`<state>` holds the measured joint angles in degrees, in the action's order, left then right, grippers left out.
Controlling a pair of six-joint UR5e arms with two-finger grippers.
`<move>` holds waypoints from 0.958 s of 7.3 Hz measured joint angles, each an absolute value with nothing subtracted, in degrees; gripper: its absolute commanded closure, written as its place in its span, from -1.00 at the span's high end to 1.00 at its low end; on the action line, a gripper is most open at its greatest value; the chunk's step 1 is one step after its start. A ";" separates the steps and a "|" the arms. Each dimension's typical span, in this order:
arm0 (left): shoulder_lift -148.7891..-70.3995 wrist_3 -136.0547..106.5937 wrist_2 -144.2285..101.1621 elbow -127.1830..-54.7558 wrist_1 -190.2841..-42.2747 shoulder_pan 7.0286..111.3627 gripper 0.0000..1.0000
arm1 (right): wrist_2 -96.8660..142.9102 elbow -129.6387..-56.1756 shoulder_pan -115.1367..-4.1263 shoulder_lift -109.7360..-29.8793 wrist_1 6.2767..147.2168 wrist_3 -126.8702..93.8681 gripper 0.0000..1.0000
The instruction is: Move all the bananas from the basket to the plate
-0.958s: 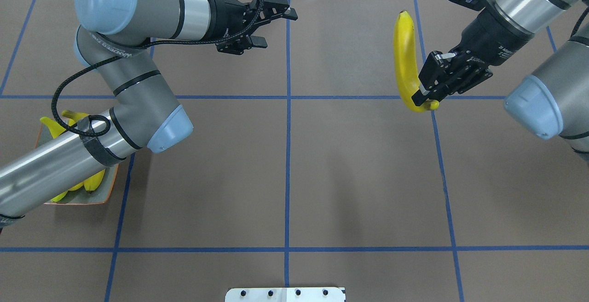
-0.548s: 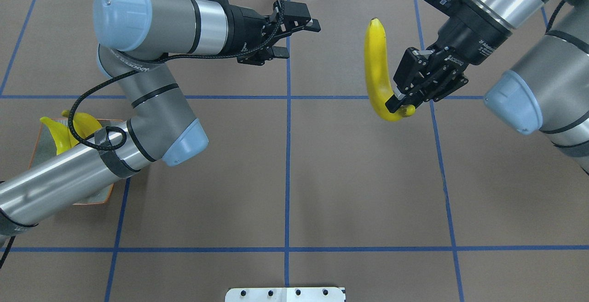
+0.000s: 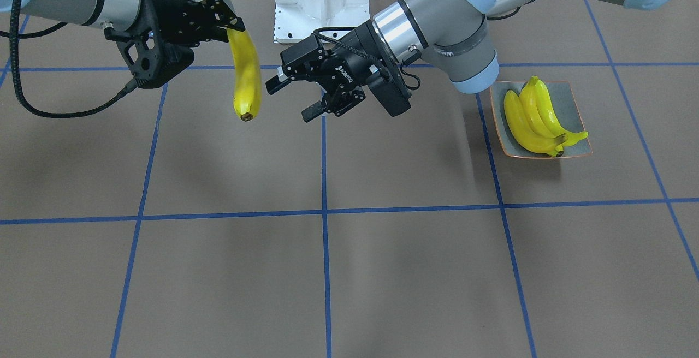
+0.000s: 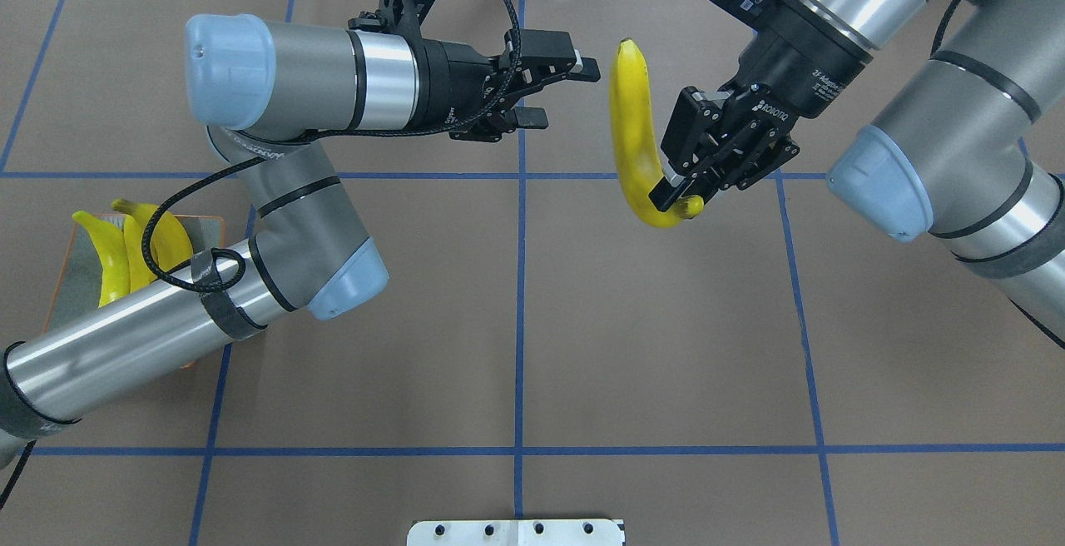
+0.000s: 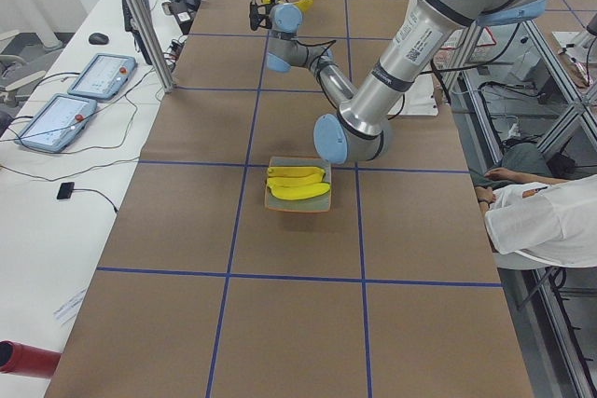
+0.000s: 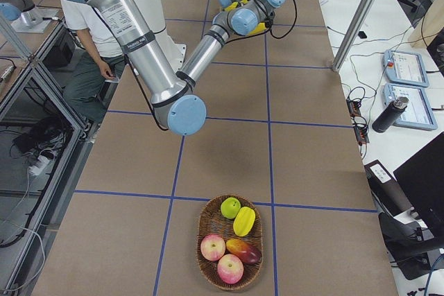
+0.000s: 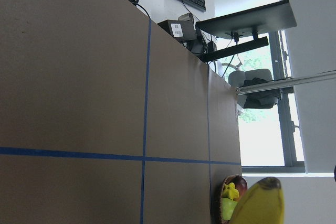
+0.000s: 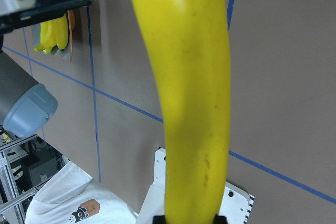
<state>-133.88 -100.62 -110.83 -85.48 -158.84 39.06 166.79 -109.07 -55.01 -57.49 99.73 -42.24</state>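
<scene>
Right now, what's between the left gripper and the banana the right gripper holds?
Nothing. In the overhead view only bare table shows in the gap between the open left gripper and the banana, which the right gripper holds.

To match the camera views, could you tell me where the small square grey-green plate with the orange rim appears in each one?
Front-facing: the square grey-green, orange-rimmed plate sits right of centre, in the upper half.
Overhead: plate at the mid-left edge.
Exterior left: plate at centre.
Exterior right: not visible.
Left wrist: not in it.
Right wrist: plate in the top-left corner.
Shared landmark: the glossy yellow bananas lying on it.
</scene>
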 measured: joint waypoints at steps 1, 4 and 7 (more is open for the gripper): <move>-133.91 -101.34 -110.83 -85.46 -159.95 38.94 0.99 | 166.90 -108.78 -54.99 -57.46 99.35 -42.26 -1.00; -134.30 -101.74 -110.81 -85.40 -160.64 38.38 0.99 | 169.94 -108.64 -54.72 -57.25 99.15 -42.27 -1.00; -134.62 -101.75 -110.75 -85.42 -160.66 37.58 0.99 | 170.57 -108.40 -53.82 -56.28 99.14 -42.46 -1.00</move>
